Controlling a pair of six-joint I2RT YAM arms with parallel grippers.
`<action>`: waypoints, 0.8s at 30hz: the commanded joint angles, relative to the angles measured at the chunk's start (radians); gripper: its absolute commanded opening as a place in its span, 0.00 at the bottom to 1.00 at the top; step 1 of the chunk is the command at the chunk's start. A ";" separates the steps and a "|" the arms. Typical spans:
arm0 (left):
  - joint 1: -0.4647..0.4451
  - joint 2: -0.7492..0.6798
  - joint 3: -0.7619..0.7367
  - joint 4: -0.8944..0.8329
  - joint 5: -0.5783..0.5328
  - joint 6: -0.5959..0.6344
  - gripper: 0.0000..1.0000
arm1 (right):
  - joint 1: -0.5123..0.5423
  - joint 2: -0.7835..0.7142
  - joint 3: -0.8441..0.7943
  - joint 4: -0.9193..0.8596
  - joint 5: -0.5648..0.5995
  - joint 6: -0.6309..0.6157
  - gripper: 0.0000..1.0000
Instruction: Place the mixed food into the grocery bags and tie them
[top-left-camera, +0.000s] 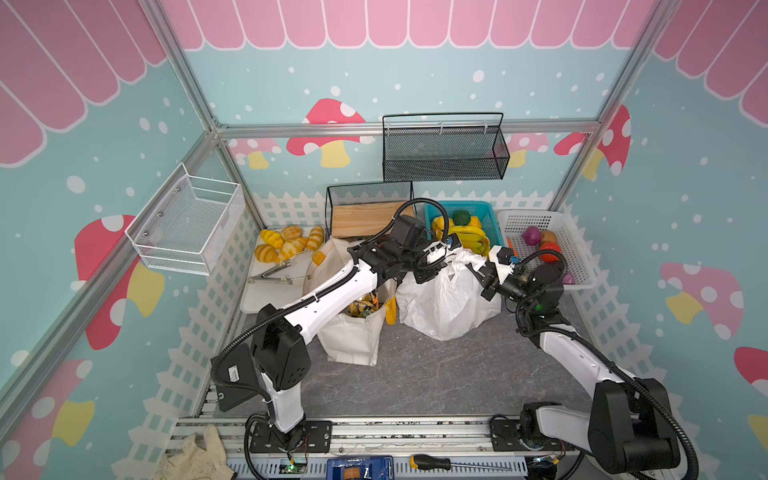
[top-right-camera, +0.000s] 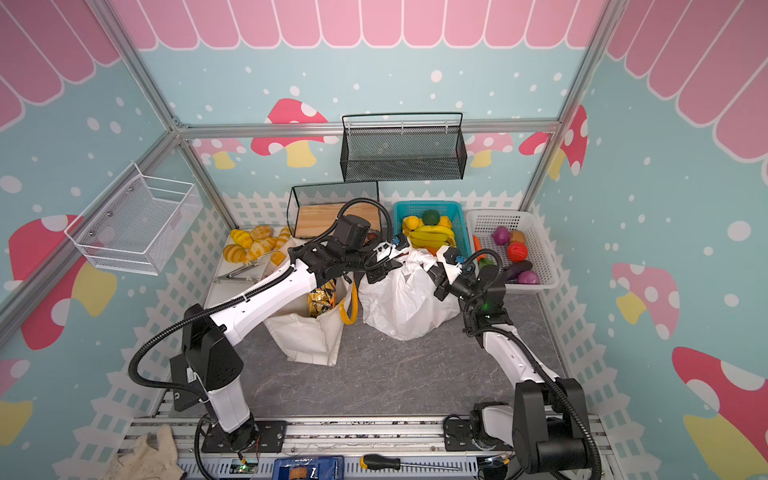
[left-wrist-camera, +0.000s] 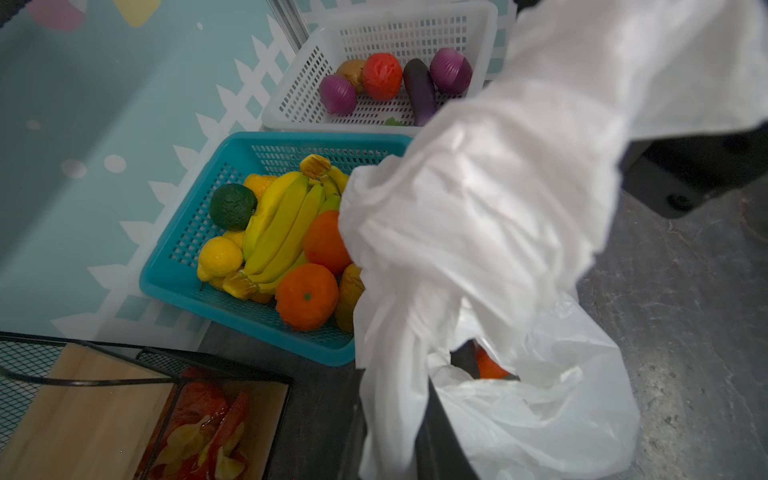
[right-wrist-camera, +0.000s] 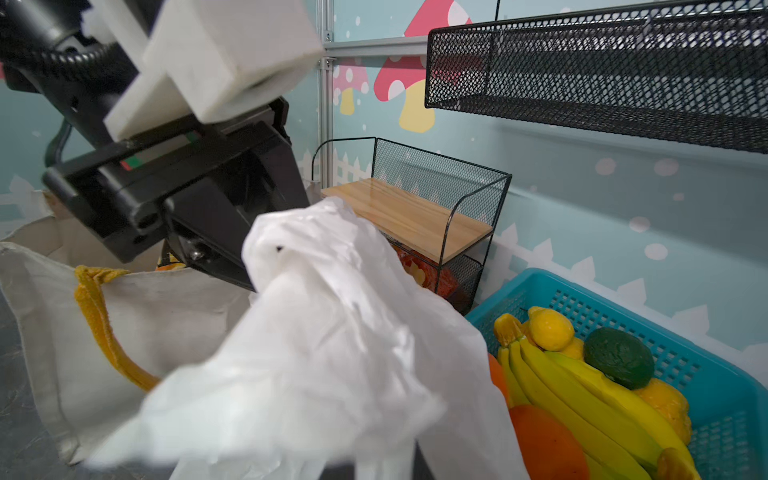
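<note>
Left tool (top-left-camera: 445, 249) and right tool (top-left-camera: 473, 270), both pinched tight on the twisted top of the white plastic bag (top-left-camera: 444, 307), upright on the counter (top-left-camera: 436, 374) beside the canvas tote (top-left-camera: 353, 340) holding snack packets (top-left-camera: 363, 305). Only in the left wrist view, something orange (left-wrist-camera: 490, 368) down in the bag's mouth, masked by bunched plastic from above. Twisted strand stretched crosswise between the tools, teal fruit basket (top-left-camera: 469, 203) just behind.
</note>
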 joint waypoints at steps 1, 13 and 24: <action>-0.004 -0.030 0.012 0.018 0.076 -0.038 0.12 | 0.009 -0.020 0.024 -0.053 0.067 -0.074 0.00; -0.011 -0.021 0.026 0.019 0.233 -0.142 0.09 | 0.059 -0.027 -0.005 -0.004 0.124 -0.066 0.00; -0.007 0.055 0.118 0.015 0.291 -0.241 0.33 | 0.067 -0.029 -0.022 0.020 0.126 -0.073 0.00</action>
